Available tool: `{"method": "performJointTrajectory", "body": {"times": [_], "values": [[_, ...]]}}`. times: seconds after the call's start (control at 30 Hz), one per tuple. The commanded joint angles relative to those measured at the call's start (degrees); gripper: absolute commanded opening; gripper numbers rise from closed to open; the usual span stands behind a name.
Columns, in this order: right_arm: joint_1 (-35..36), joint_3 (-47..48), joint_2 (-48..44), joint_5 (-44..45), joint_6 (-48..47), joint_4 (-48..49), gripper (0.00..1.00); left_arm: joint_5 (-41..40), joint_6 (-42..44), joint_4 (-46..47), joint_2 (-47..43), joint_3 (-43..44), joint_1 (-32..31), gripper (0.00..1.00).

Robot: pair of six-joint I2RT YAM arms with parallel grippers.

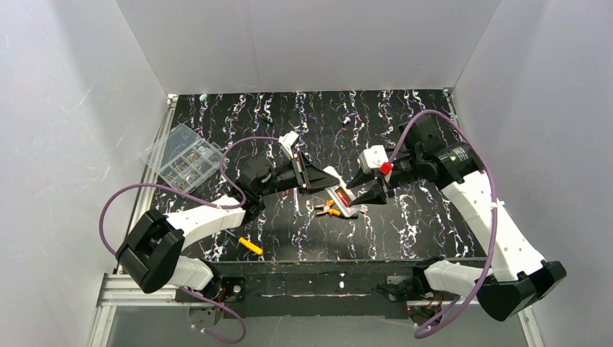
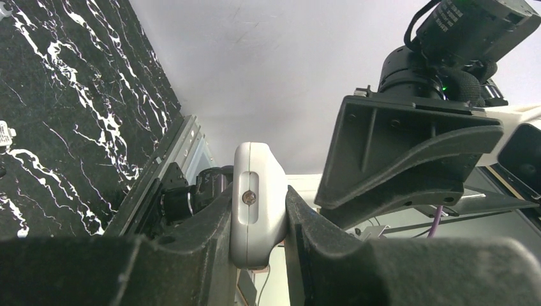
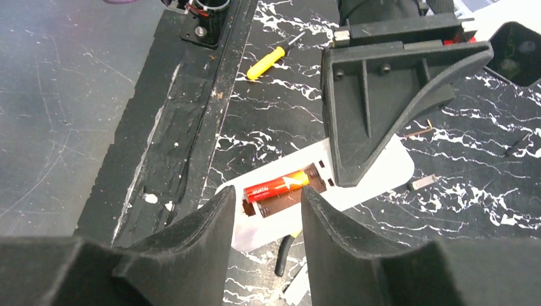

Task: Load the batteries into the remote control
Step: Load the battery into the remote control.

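Right gripper (image 3: 265, 194): jaws apart, empty. Just beyond their tips: one battery (image 3: 275, 185) lying in the recess (image 3: 300, 191) of the remote control (image 3: 383, 167); neighbouring slot looks bare, though shadowed. Left gripper (image 2: 258, 204): jaws clamped on the remote's edge. Step judged: first cell seated; next, second battery into that slot.

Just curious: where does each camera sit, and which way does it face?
Top external: high behind the robot, looking down at the table; left arm and right arm show.
Left wrist: on that arm, looks along its left end effector, shut on the remote control.
Right wrist: on that arm, looks down past its open right end effector at a battery.
Shared: all see the remote control.
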Motion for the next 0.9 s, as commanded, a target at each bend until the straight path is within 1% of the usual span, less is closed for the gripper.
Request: {"method": "performJointTrajectory", "body": {"times": [0.0, 0.17, 0.47, 0.87], "values": [[-0.7, 1.89, 0.16, 2.08, -2.59, -2.75, 0.49, 2.34, -0.26, 5.85, -2.83, 0.61, -0.35, 0.0], [-0.88, 0.56, 0.44, 0.68, -2.86, -2.83, 0.48, 2.49, -0.5, 5.85, -2.45, 0.68, -0.36, 0.0], [-0.87, 1.08, 3.06, -2.93, -4.54, -4.08, 0.48, 3.05, -0.4, 5.79, -2.26, 1.09, -0.45, 0.0], [-0.86, 1.75, 5.09, -3.9, -4.59, -4.89, 0.45, 3.42, -0.68, 5.83, -1.71, 1.34, -0.52, 0.0]]}}
